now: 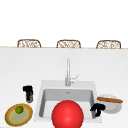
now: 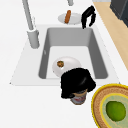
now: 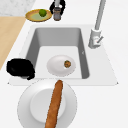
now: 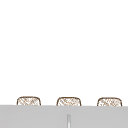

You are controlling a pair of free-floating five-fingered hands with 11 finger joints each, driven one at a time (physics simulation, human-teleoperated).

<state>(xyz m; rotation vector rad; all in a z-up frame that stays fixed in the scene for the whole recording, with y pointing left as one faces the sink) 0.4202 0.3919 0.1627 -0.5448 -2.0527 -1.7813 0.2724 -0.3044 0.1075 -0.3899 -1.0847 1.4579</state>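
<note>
One robot hand (image 1: 28, 89), the left, curls shut around a grey jar (image 1: 29, 97) beside the sink (image 1: 40, 100).

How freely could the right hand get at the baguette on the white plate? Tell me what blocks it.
Probably yes. The right hand hovers at the sink's right edge, just beside the white plate, and the baguette lies uncovered across it, with nothing between them.

Quick tally at the sink: mostly singles, chairs in a trio.
Two black hands, left (image 1: 27, 89) and right (image 1: 98, 109); one jar (image 1: 29, 96); one lime (image 1: 19, 109) on one yellow plate (image 1: 10, 119); one baguette (image 1: 110, 100) on one white plate (image 1: 117, 106); one white bowl (image 3: 56, 66); one red ball (image 1: 67, 114); one faucet (image 1: 68, 72); three chairs (image 1: 29, 43).
</note>
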